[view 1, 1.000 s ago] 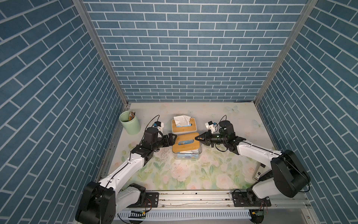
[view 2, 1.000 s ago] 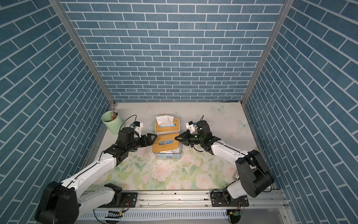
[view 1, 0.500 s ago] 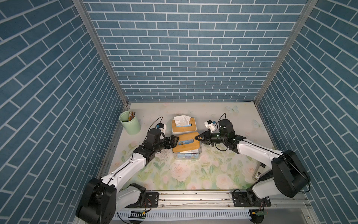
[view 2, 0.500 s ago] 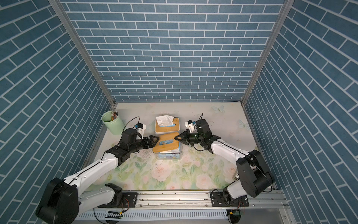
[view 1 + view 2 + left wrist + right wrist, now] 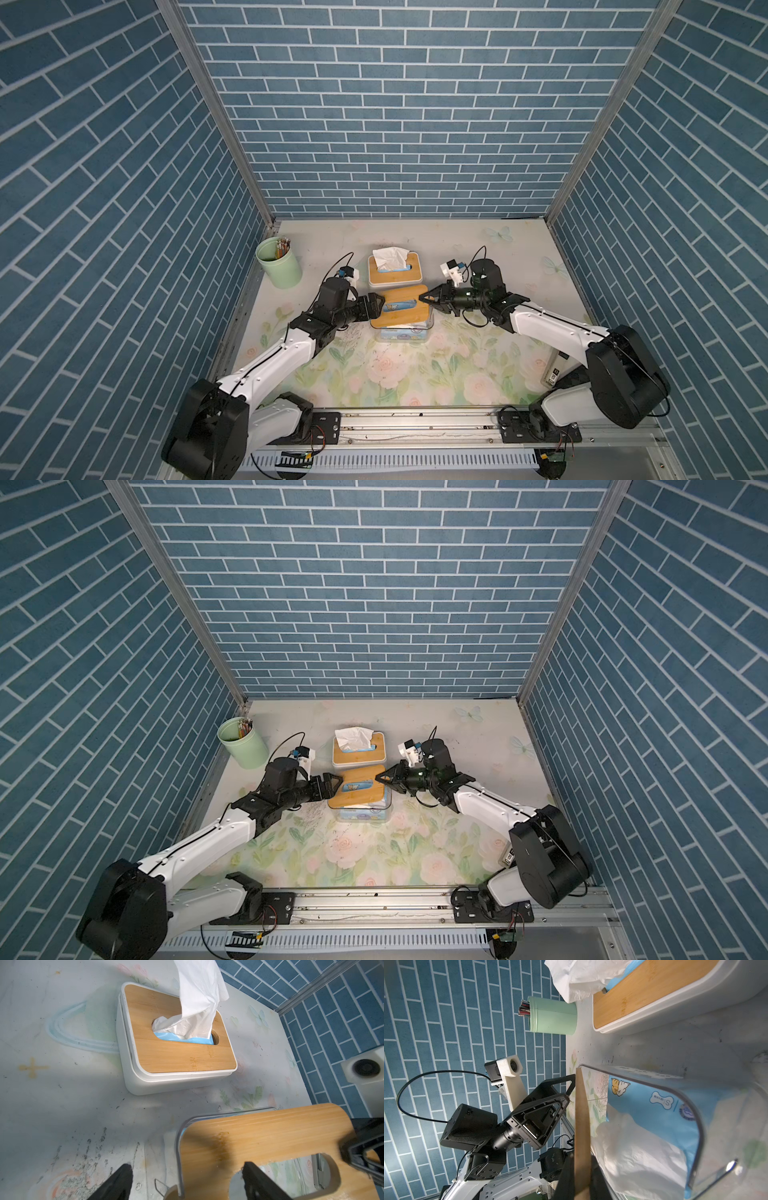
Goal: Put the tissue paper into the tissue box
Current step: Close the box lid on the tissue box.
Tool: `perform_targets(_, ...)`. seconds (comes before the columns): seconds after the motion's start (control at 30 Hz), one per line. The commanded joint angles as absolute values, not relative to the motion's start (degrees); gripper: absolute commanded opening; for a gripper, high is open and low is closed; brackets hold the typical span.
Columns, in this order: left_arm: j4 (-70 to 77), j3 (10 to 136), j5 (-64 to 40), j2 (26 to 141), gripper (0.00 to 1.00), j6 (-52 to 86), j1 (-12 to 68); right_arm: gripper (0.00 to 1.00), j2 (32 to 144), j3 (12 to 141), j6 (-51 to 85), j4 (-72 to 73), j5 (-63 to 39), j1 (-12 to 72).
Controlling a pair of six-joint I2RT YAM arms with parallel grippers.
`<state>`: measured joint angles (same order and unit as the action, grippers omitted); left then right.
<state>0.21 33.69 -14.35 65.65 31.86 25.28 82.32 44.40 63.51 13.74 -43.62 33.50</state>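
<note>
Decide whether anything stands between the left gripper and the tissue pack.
Yes: the bamboo lid, pinched by the right gripper, lies askew over the clear box, between the open left gripper and the tissue pack inside.

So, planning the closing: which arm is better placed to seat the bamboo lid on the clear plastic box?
Right: the right gripper is shut on the slotted bamboo lid over the clear plastic tissue box; the left gripper stands open at its opposite edge, gripping nothing.

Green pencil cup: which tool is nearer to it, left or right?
Left. The left tool is at the end of the front bamboo lid facing the green pencil cup; the right tool grips the opposite end, farther away.
</note>
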Motion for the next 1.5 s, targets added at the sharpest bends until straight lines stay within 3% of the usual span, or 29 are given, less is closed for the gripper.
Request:
perform_targets(0.0, -1.1, 33.5, -12.3, 65.7, 0.88, 31.1, 25.8, 0.0, 81.5, 42.5, 64.4, 9.4, -40.7, 33.6)
perform_targets(0.7, -1.3, 35.0, -12.6, 67.6, 0.88, 29.8, 27.2, 0.09, 85.2, 41.1, 67.1, 11.8, -42.5, 33.4)
perform_targets(1.27, -0.3, 35.9, -16.8, 69.3, 0.88, 30.2, 27.1, 0.05, 87.5, 45.2, 58.6, 8.9, -44.1, 33.2)
perform_targets(1.47, -0.9, 36.7, -16.0, 70.5, 0.81, 29.8, 27.1, 0.04, 87.6, 45.2, 58.0, 9.7, -44.6, 33.2)
